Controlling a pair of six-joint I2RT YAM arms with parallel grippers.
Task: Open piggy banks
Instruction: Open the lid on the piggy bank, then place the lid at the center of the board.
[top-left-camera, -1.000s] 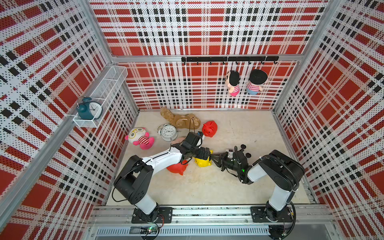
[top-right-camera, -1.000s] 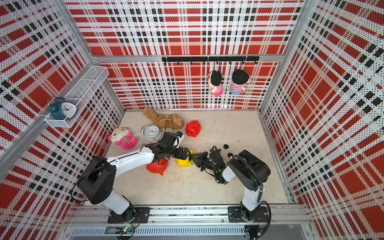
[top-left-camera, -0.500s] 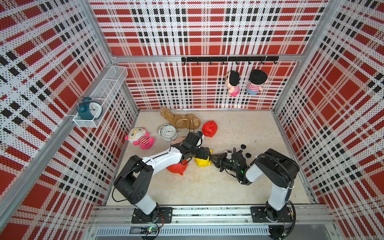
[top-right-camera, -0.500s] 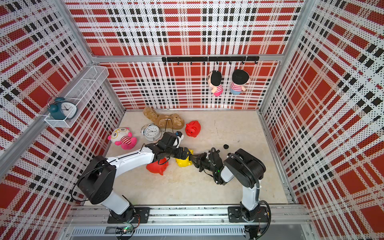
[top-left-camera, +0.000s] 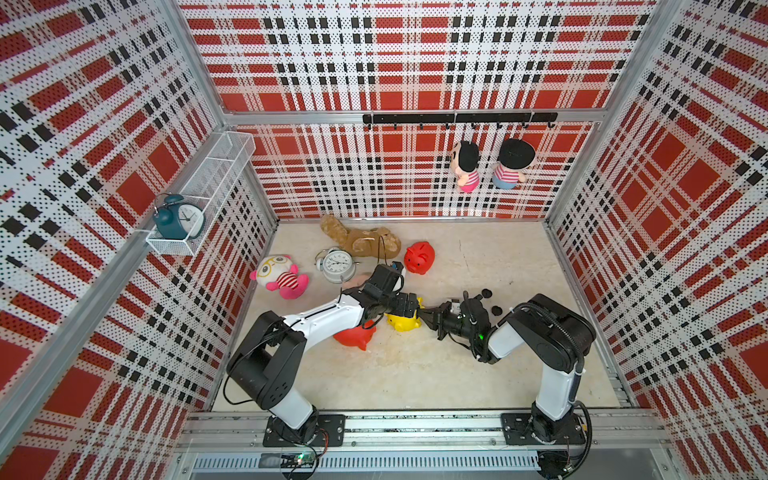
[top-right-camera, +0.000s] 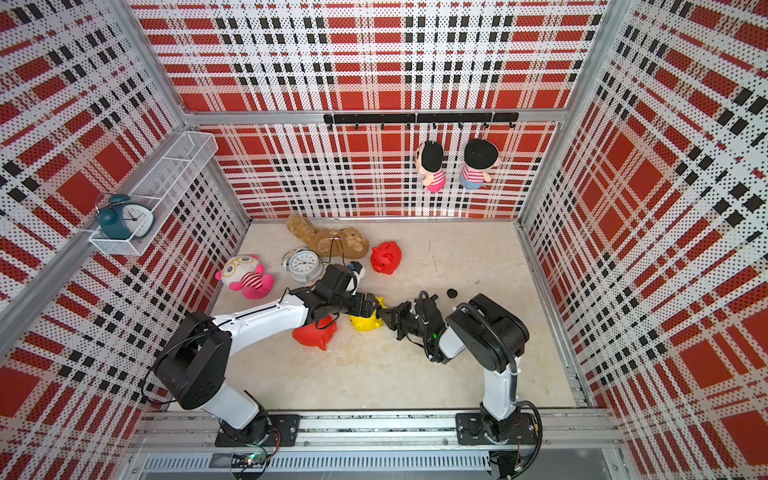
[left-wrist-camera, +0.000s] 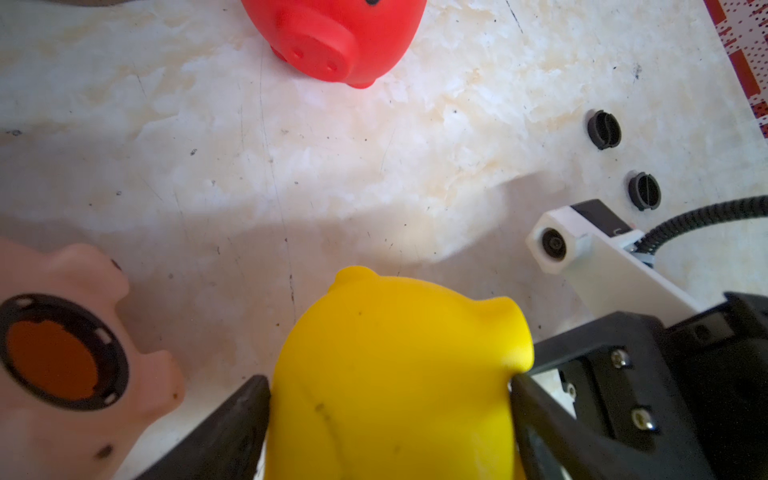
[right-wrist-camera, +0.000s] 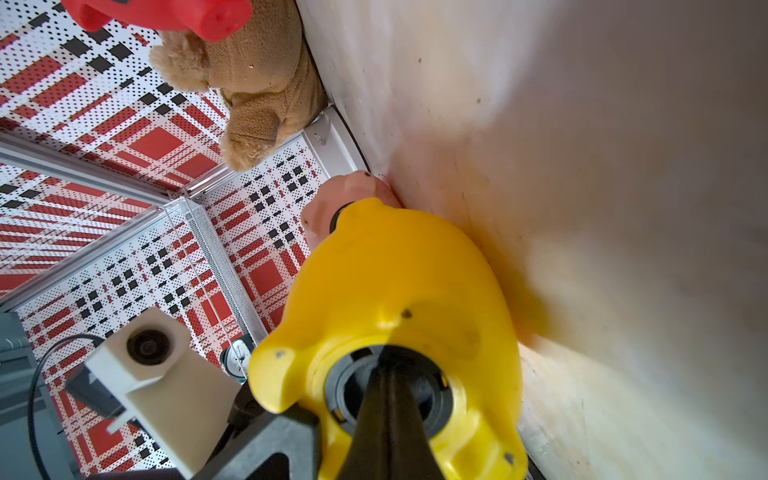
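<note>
While the left gripper (left-wrist-camera: 388, 380) clamps the yellow piggy bank (top-left-camera: 401, 323) by its sides at the middle of the floor, the right gripper (right-wrist-camera: 390, 365) is pinched closed. Its tips press into the black belly plug (right-wrist-camera: 349, 388) of that pig, whose belly faces right. There are four pigs. The near red piggy bank (top-left-camera: 354, 335) lies just left of the yellow one, and the far red piggy bank (top-left-camera: 419, 257) stands farther back. The pale pink piggy bank (left-wrist-camera: 62, 365) lies beside the yellow one with its belly hole open. To the right, one loose plug (left-wrist-camera: 604, 129) and a second loose plug (left-wrist-camera: 644, 191) lie on the floor. There are two clocks: a silver clock (top-left-camera: 337, 266) on the floor and a teal clock (top-left-camera: 178, 216) in the near end of the wire basket (top-left-camera: 224, 166) on the left wall. There are four soft toys: a brown bear (top-left-camera: 361, 239), a pink doll (top-left-camera: 280, 276), and two hanging dolls, a striped pink doll (top-left-camera: 465, 166) and a striped blue doll (top-left-camera: 511, 164).
</note>
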